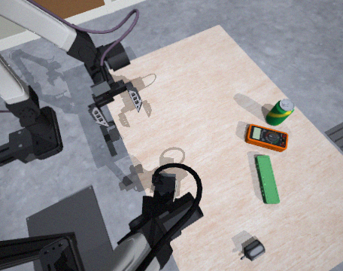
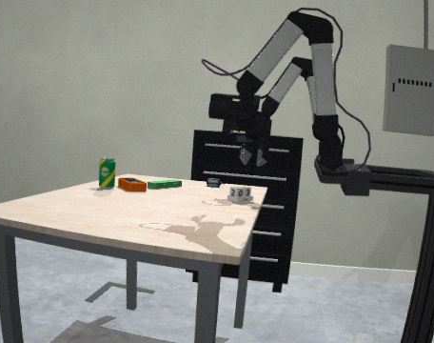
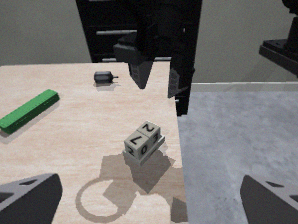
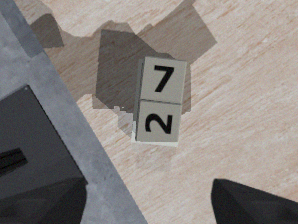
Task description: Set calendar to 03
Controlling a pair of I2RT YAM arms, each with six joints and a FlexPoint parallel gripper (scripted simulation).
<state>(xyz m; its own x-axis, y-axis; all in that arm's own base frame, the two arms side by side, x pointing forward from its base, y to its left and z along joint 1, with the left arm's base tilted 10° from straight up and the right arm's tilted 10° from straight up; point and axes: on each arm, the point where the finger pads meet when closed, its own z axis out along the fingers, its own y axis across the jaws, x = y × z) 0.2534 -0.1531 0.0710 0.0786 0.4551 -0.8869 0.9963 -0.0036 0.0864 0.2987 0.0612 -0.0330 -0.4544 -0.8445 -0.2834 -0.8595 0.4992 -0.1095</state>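
The calendar's two cubes stand side by side in the pale tray [image 2: 233,199]. One cube [image 3: 135,141] [image 4: 172,92] has 7 on top; its long-side face shows 0 and its end face 2. The other cube [image 3: 149,129] [image 4: 170,107] has a sideways 2 on top and 3 on the long side. That side reads 0 3, upright, in the exterior view; the month's name is too small to read. Both seem seated. My left gripper [image 1: 122,117] [image 3: 150,182] is open and empty, above the table's edge. My right gripper [image 3: 155,93] [image 4: 148,186] is open and empty, above and beside the calendar.
A green block [image 1: 268,181] [image 3: 29,111], an orange multimeter [image 1: 267,138] [image 2: 132,185] and a green can [image 1: 280,113] [image 2: 107,172] stand farther across the table. A small dark object [image 1: 254,249] [image 3: 103,77] lies toward one side. The calendar is near the table's robot-side edge.
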